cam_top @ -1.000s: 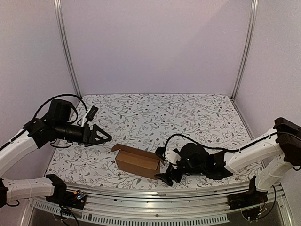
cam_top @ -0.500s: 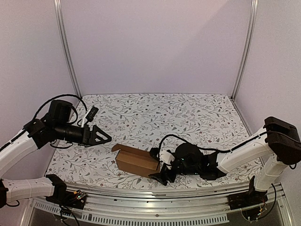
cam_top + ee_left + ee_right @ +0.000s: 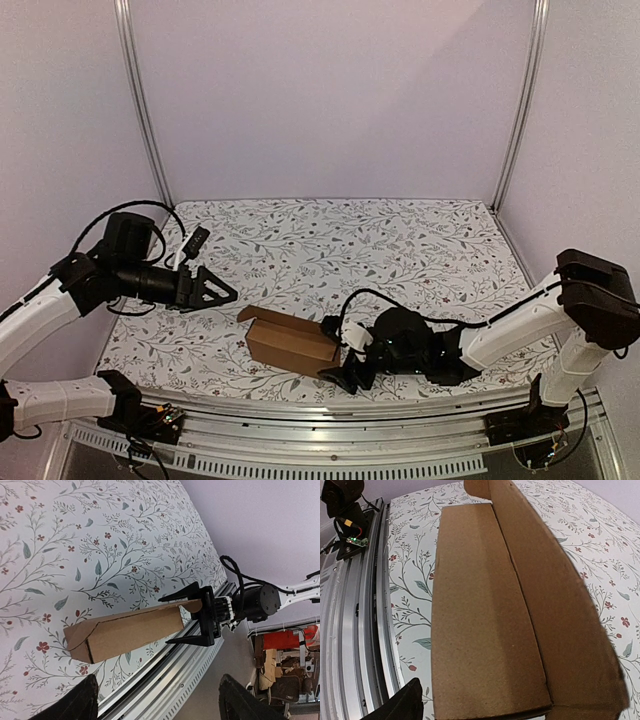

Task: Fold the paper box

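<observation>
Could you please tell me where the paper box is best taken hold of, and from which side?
Grip the paper box at its short end on the robot's right, coming in along its length. It lies flat and oblong, and that end is narrow enough that the right gripper straddles it with open jaws. The long flap looks loose along the far edge, so a grip from above would probably be less secure.

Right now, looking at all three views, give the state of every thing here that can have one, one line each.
paper box: formed into an oblong tube, lying on its side, flap at the end away from the right gripper not tucked in.
left gripper: open, empty, hovering apart from the paper box.
right gripper: open, jaws astride the near end of the paper box, not clamped.
</observation>
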